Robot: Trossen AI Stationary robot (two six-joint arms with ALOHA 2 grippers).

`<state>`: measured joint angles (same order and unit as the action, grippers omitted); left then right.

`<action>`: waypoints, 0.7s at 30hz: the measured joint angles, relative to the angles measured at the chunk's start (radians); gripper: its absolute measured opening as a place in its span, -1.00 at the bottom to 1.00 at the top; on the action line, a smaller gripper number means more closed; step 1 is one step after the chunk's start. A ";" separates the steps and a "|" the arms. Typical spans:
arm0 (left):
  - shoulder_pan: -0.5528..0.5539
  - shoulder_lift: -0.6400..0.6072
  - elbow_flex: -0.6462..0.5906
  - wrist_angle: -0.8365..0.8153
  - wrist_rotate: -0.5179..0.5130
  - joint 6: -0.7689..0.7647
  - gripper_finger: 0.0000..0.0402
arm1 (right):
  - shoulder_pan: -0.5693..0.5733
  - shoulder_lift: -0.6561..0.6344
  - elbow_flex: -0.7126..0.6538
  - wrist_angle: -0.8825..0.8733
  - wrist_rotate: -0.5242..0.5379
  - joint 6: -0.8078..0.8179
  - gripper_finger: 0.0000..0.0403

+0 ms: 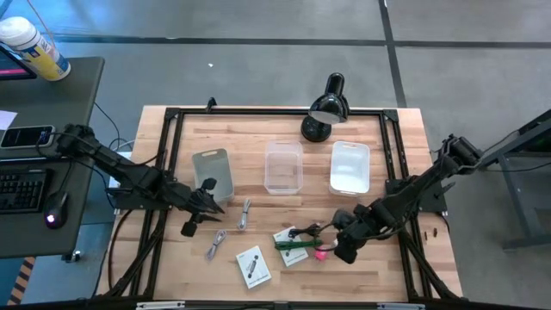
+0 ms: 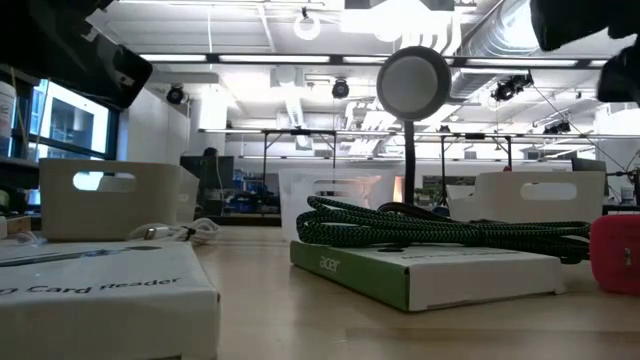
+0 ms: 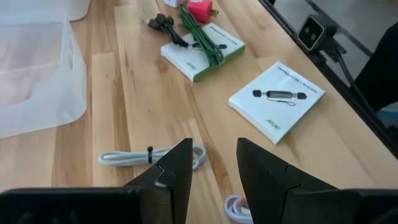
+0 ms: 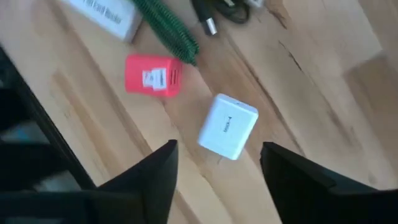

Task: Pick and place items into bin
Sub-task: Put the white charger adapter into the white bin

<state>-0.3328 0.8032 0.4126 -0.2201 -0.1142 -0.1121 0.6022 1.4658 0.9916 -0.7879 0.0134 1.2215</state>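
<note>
My right gripper (image 4: 217,152) (image 1: 340,243) is open and hovers over a white block (image 4: 228,126) lying flat on the wood; the fingers stand short of it. Beside the block are a pink piece (image 4: 153,76) (image 1: 320,253), a green braided cable (image 4: 166,25) (image 2: 440,230) draped over a white-and-green box (image 1: 293,247), and a black cable (image 4: 227,12). My left gripper (image 3: 214,168) (image 1: 213,207) is open above a bundled silvery-white cable (image 3: 149,155) (image 1: 244,213). A second white cable (image 1: 215,244) and a white card box with a black part (image 3: 277,99) (image 1: 253,265) lie nearer the front edge.
Three bins stand in a row toward the far side: a grey one (image 1: 213,172), a clear one (image 1: 283,168) (image 3: 37,74) and a white one (image 1: 350,166). A black desk lamp (image 1: 323,108) stands behind them. A black frame (image 1: 172,116) borders the tabletop.
</note>
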 joint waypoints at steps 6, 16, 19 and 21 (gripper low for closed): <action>-0.001 0.000 0.000 -0.001 -0.038 0.038 -0.44 | -0.020 0.007 0.000 0.022 -0.040 0.197 0.34; -0.002 0.000 0.000 -0.009 -0.054 0.054 -0.44 | -0.022 0.110 0.000 0.034 -0.079 0.330 0.37; -0.002 0.000 0.000 -0.009 -0.053 0.051 -0.44 | -0.022 0.153 0.000 0.048 -0.084 0.341 0.37; -0.002 0.000 0.000 -0.009 -0.052 0.037 -0.44 | -0.021 0.178 0.000 0.060 -0.092 0.342 0.37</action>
<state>-0.3344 0.8028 0.4126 -0.2287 -0.1664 -0.0754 0.5808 1.6439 0.9920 -0.7275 -0.0789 1.5635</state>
